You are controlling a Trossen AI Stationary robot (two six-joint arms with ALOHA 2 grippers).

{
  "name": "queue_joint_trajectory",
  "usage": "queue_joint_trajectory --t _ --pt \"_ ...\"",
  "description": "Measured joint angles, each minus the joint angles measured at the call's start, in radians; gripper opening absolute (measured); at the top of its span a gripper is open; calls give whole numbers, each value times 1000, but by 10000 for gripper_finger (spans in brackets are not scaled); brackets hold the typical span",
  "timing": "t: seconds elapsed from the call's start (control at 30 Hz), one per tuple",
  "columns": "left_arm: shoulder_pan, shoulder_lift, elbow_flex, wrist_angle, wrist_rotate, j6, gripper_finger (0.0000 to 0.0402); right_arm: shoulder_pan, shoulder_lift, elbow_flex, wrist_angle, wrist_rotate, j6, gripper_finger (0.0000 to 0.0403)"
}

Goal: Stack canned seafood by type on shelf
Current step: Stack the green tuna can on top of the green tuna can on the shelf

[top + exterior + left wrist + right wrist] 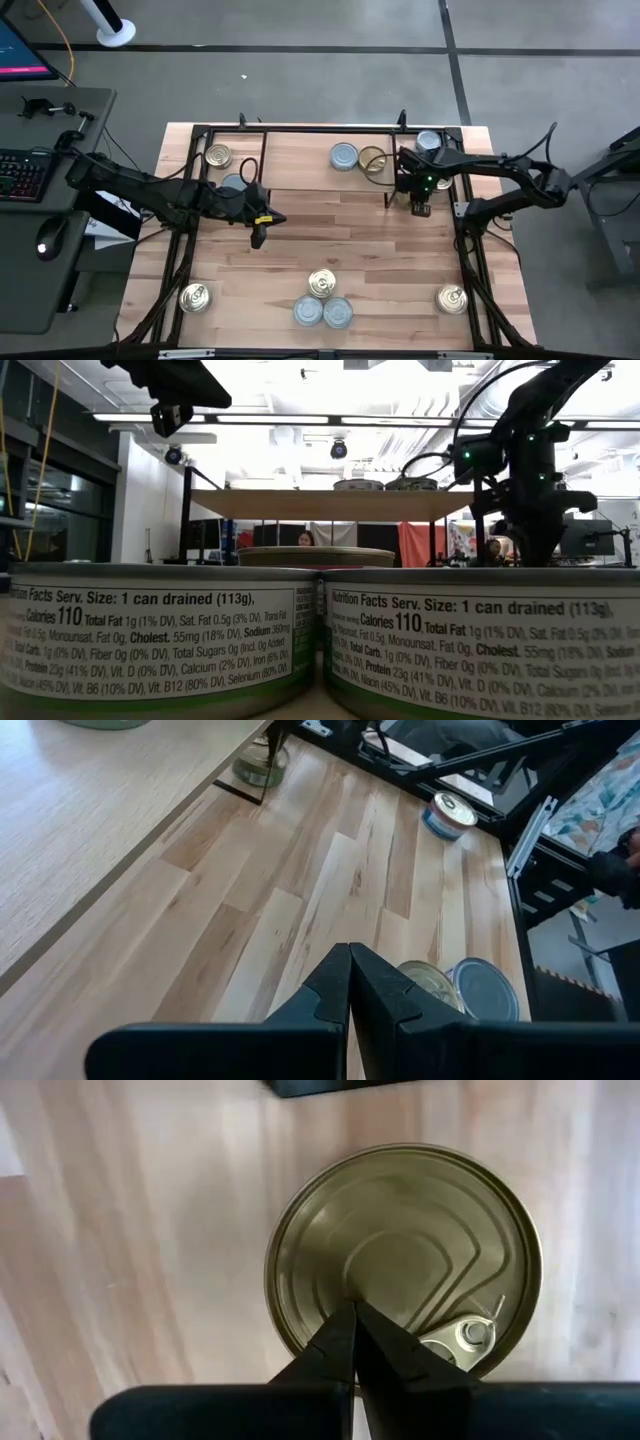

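Observation:
The shelf [300,165] [330,505] stands at the table's far side and carries two tins, a pale blue one [344,156] and a gold one [373,160]. Near the front edge lie a silver tin [195,297], a cluster of three [322,300] and a silver tin [452,298]. My left gripper [258,238] [350,955] is shut and empty, in front of the shelf's left half. My right gripper [420,208] [355,1310] is shut, pointing down over a gold pull-tab tin [400,1250] by the shelf's right front leg. My right gripper points down from above with its shut fingertips over the gold tin's lid [390,1270], close to the pull tab [468,1335]. The tin sits upright on the table. Whether the fingertips touch the lid I cannot tell.
Black frame rails [178,250] run along the table's sides, and the shelf's thin legs [388,200] stand near my right gripper. Bare wood lies between both grippers and the front tins. Two labelled tins [150,640] fill the low view. A side desk with a keyboard [20,170] stands to the left.

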Motion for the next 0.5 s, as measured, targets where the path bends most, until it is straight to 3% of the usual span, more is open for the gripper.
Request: queue_joint_trajectory --t 0.5 --pt "0 0 0 -44 21 0 0 160 0 1 1 -10 -3 0"
